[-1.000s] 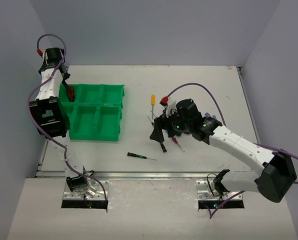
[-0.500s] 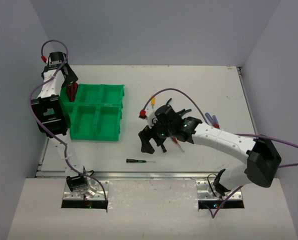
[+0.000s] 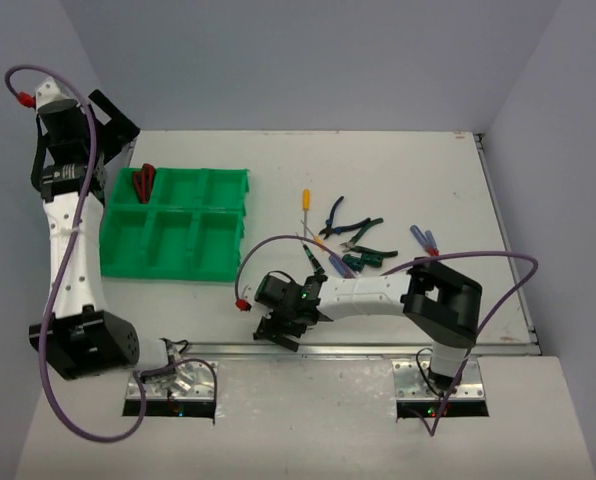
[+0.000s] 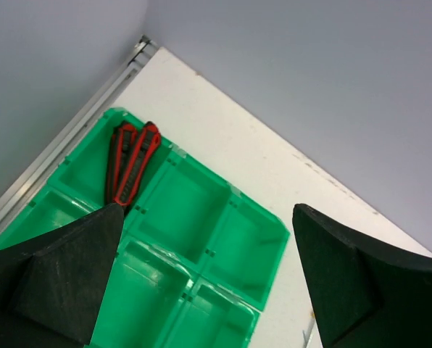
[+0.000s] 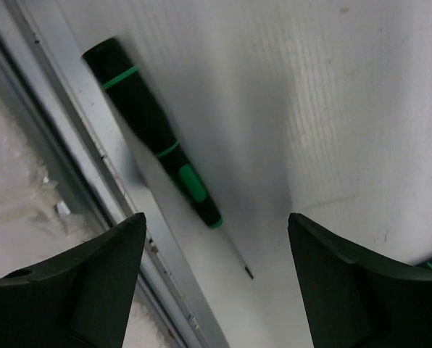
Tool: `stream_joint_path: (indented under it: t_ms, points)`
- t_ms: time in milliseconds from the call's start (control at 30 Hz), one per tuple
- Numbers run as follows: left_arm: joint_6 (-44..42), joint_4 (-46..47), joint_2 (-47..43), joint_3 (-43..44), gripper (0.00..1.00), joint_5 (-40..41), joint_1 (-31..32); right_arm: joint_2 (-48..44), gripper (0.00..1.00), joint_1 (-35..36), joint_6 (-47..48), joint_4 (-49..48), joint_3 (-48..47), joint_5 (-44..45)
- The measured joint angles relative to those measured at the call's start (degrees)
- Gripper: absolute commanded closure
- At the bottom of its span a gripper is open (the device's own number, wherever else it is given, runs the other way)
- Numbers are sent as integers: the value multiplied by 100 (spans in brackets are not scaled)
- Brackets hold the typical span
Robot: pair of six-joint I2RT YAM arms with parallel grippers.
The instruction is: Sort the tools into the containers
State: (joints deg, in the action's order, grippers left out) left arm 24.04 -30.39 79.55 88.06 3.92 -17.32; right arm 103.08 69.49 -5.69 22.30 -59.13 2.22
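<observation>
Lifting clear of the green tray (image 3: 223, 272), the left gripper (image 4: 207, 217) now hangs high above its back-left corner with the fingers spread wide and nothing between them. A second ago it was down in that corner's compartment. Two red-and-black utility knives lie in that back-left compartment, long axes running from the tray's near side toward its far side.

The right gripper (image 5: 216, 217) has left the cluster of loose tools to the right of the tray and swung in low, just right of the tray's near-right corner and closer to the arm bases. Its fingers stand apart, one on each side of the black screwdriver (image 5: 154, 138) without touching it. The move has uncovered the cluster: a yellow-handled screwdriver (image 3: 305, 199), blue-handled pliers (image 3: 335, 215) and green-handled pliers (image 3: 364, 228) now show.

The black screwdriver lies flat on the table (image 5: 332, 109), close beside the metal rail (image 5: 71, 167) along the near edge. Bare white surface opens on its other side, while the rail side is tight. Its long axis runs nearly parallel to the rail, the green-banded handle at one end and the thin tip at the end nearer the wrist camera. From above, the gripper hides it.
</observation>
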Motion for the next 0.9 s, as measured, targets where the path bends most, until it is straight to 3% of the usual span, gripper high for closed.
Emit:
stream_joint_path:
  t_ms: [167, 300, 533, 700, 900]
  points:
    - [10, 369, -1102, -871, 0, -527, 0, 469, 62, 49, -10, -100, -343, 121]
    - [-30, 457, -1285, -1383, 0, -830, 0, 593, 98, 123, -7, -234, -492, 63]
    - [16, 598, -1629, -2361, 0, -1402, 0, 636, 100, -20, -50, -837, -429, 276]
    - [331, 1243, -2034, -3222, 0, -2406, 217, 11, 100, -243, -386, -830, 172, 344]
    - [865, 2233, -2065, -4216, 0, -3186, 1937, -1650, 100, -1519, -1041, -916, 598, -385]
